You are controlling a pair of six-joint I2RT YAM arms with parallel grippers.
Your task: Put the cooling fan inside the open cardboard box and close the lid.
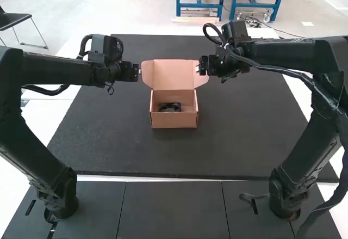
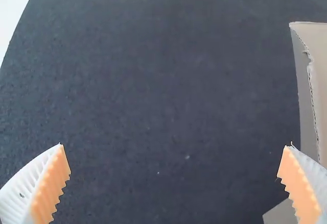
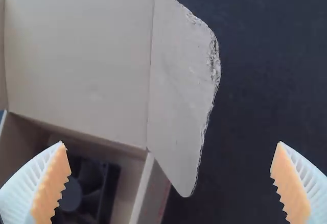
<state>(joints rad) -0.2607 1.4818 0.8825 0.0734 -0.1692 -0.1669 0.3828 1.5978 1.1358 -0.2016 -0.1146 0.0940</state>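
The black cooling fan (image 1: 169,108) lies flat on the floor of the open cardboard box (image 1: 173,117), which stands near the middle of the black mat (image 1: 244,141). From the high view the box walls shade the fan, so only its dark frame and round opening can be made out. In the right wrist view the box wall, the lid and a finger cut it off to one corner. The lid (image 1: 168,74) stands upright behind the opening, with a rounded side flap (image 3: 179,106) angling out from it. The right gripper (image 1: 202,66) hangs just beside the lid's right edge, its white ribbed fingers spread wide with the flap between them, and its orange pads (image 3: 50,183) touch nothing. The left gripper (image 1: 137,72) hangs just beside the lid's left edge, also spread wide over bare mat. A strip of cardboard runs along one side of the left wrist view, near one finger, though contact cannot be judged.
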